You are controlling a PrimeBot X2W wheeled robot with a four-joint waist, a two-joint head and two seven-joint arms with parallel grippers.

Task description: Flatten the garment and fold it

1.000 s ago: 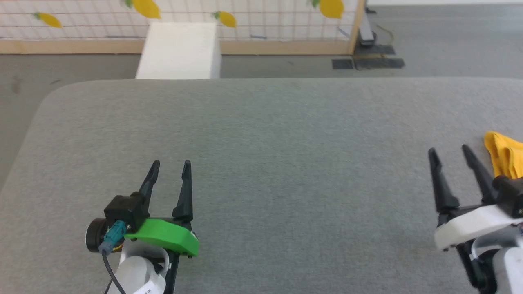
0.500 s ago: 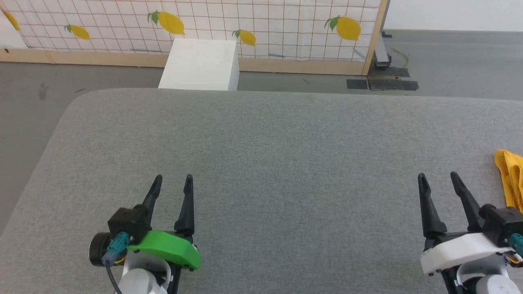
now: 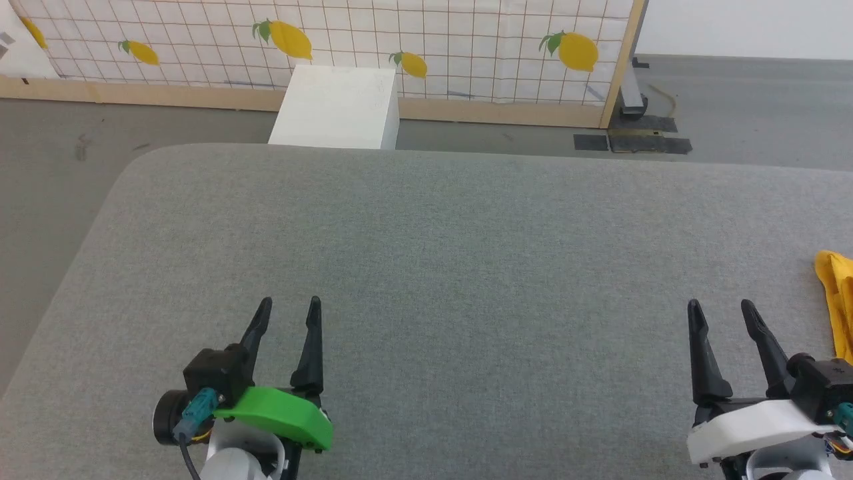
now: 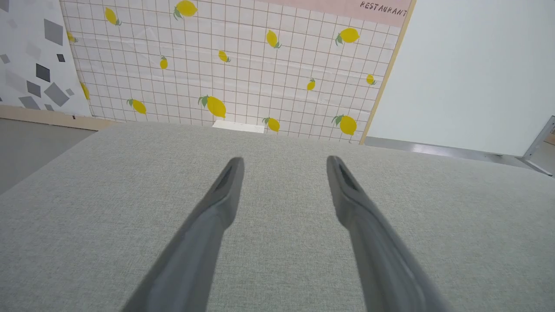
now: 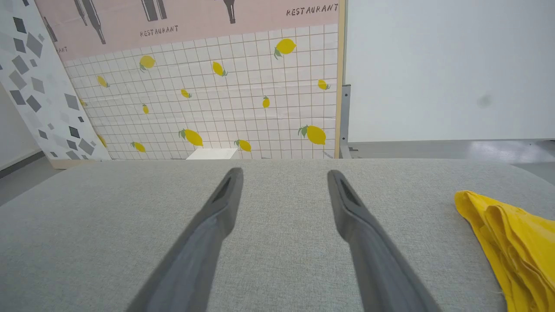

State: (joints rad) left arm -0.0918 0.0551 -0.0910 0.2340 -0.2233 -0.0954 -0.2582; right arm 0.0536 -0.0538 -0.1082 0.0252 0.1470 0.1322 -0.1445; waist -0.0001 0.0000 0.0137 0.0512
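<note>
Job looks done: left gripper (image 3: pixel 290 301) and right gripper (image 3: pixel 720 304) hover spread and empty, garment (image 3: pixel 838 293) lying folded off to the right one's right.

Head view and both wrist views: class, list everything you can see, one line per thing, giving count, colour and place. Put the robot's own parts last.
garment: one, bright yellow, folded, at the table's right side
table: one, grey fabric top, beneath both end effectors
box: one, white, on the floor beyond the table
wall panel: one, white grid with yellow lemons, behind the box
floor: grey, around the table
left end effector: one, dark fingers, green mount, open, lower left
right end effector: one, dark fingers, white mount, open, lower right, near the garment but apart from it
</note>
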